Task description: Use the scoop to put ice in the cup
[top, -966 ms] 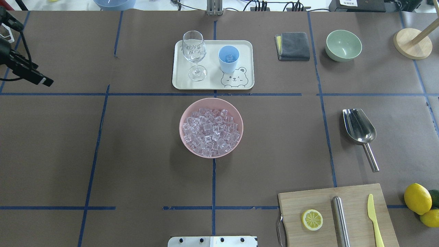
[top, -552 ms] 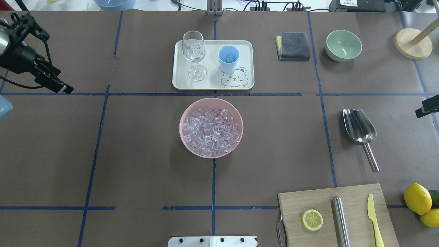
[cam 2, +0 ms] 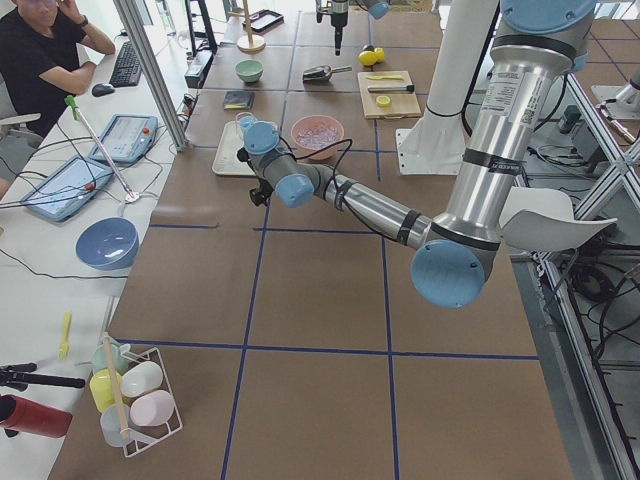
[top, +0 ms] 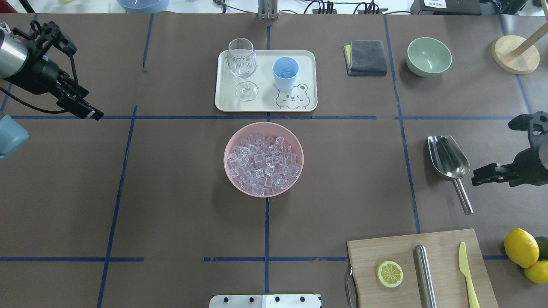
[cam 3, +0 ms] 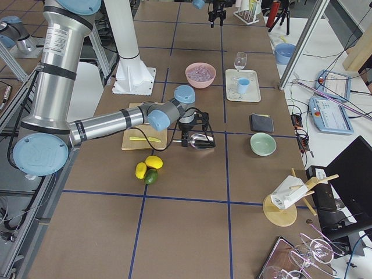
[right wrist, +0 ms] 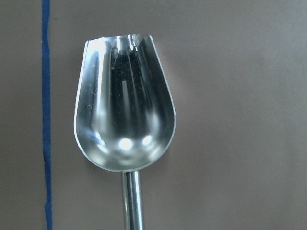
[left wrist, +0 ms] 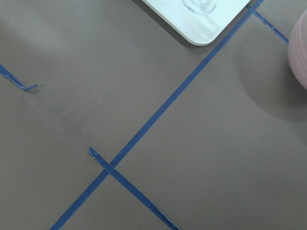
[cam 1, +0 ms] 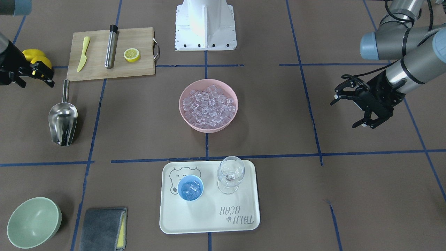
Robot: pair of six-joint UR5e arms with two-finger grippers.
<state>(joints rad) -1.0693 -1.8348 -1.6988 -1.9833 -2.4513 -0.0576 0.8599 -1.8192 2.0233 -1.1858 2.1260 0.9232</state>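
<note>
Brown paper taped into blue squares covers the surface (top: 171, 192), with a pink bowl (top: 263, 127) of ice (top: 263, 164) at its middle. The scoop (top: 447, 158) lies flat well to the robot's right of that bowl, trough up, its rod handle (top: 463, 197) pointing back toward the robot. The cup (top: 285, 73) stands beyond the bowl on a cream tray (top: 222, 105) (a few cubes already lie in it). The right pincer (top: 475, 180) hovers just beside the handle, on the side away from the bowl; it is spread wide. The left pincer (cam 1: 348, 109) hangs wide and empty, far off on the bowl's other side.

The scoop looks stiff, light and slick. The thin rod is probably best gripped squarely at mid-length, since it may roll or twist. The cubes, hard and slippery, will likely skitter.
</note>
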